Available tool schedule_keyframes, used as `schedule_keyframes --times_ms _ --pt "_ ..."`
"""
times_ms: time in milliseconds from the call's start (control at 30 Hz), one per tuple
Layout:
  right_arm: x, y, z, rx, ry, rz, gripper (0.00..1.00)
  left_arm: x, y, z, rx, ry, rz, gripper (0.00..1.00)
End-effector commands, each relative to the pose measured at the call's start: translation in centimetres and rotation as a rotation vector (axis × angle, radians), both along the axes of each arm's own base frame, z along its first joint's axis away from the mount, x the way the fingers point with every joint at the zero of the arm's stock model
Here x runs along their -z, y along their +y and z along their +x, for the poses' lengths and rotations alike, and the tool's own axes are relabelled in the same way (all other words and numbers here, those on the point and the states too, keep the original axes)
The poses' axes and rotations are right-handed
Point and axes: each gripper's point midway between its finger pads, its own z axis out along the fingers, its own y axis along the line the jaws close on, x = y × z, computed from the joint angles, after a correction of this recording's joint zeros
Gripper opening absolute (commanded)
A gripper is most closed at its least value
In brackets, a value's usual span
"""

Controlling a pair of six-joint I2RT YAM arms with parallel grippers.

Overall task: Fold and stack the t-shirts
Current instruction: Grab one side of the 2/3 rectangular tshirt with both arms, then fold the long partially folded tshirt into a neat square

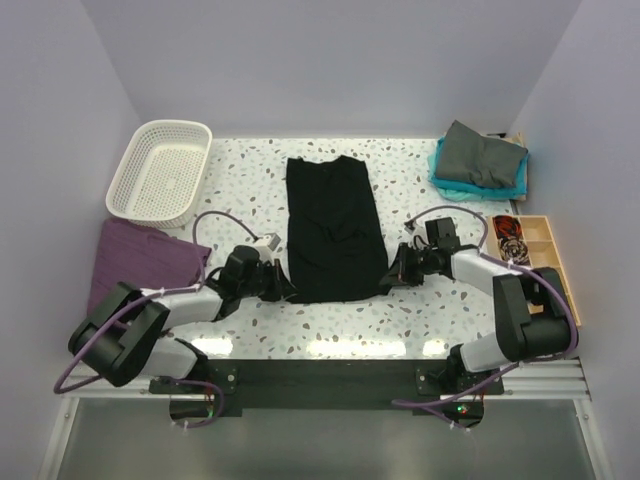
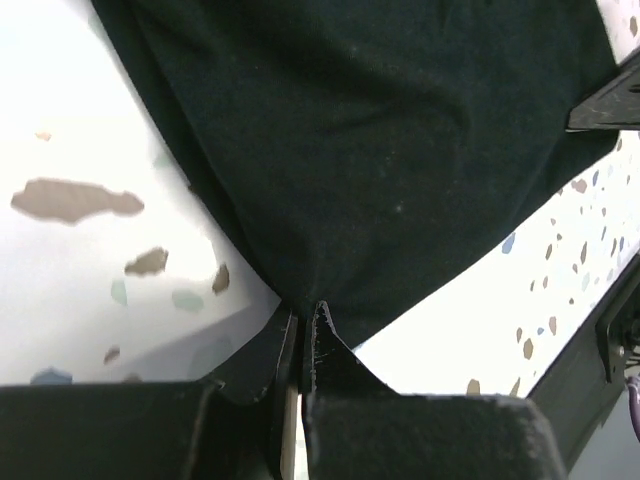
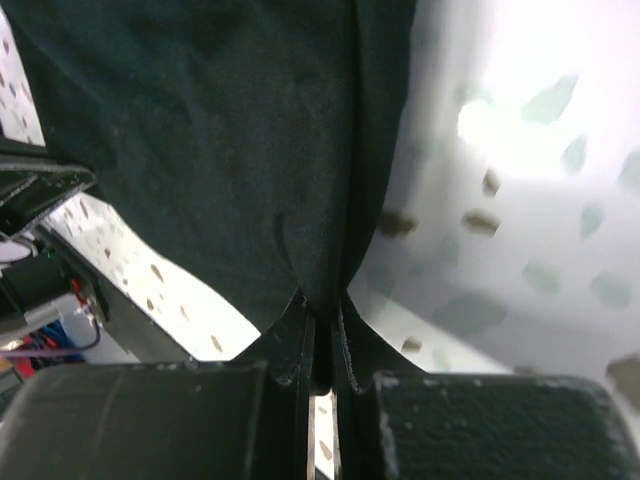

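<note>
Surface: speckled white table [image 1: 250, 190] under bright light, with plain pale walls around it; I am working at its near edge.
Left gripper [image 2: 302, 320]: jaws pressed together on the corner of the black t-shirt [image 2: 380, 150]. Cloth comes straight out from between the fingertips, so I read it as a real pinch and not a miss.
Right gripper [image 3: 322, 310]: shut the same way on the opposite near corner, a ridge of black fabric running up from the tips.
Between the hands: the near hem spans from one gripper to the other, slack and slightly puckered.
Beyond the fingertips: the black t-shirt [image 1: 333, 230] lies flat as a long narrow panel, its far end well away from both hands.
Step, as I judge it: carry the near hem over to the far end to halve the length.
How I want to do it: raise both hands together, only high enough for the cloth to clear itself. I hold them the same way apart so the hem is taut but not stretched, and lay the hem square on the far edge before letting go.
Risk: one hand leading would skew the fold, and a thin pinch could slip.
Outside the left hand: a purple cloth [image 1: 140, 255], with a white basket [image 1: 125, 180] beyond it.
Far beyond the right hand: the grey t-shirt [image 1: 480, 155] sits on the teal t-shirt [image 1: 452, 185], where I expect the stack to grow, and a wooden tray [image 1: 548, 240] lies nearer.
</note>
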Motion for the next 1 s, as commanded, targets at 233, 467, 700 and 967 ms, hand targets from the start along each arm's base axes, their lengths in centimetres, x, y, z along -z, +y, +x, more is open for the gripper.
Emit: schedule_keyframes --times_ms 233,467,700,967 --pt "-2.4 0.4 -6.6 -0.055 0.005 -0.021 0.0 -2.0 0.6 -5.7 0.016 0.055 0.024 0.0" --pt "-8.1 1.0 -6.3 -0.036 -0.156 -0.019 0.0 -6.3 0.2 -6.1 -0.02 0.014 0.003 0.0" --pt "-11.3 1.0 -3.6 -0.04 -0.259 -0.053 0.0 -11.0 0.2 -2.8 -0.085 -0.088 0.063 0.0" --pt "-14.3 1.4 3.0 -0.011 -0.383 -0.122 0.0 -13.7 0.0 3.2 -0.182 -0.211 0.186 0.0"
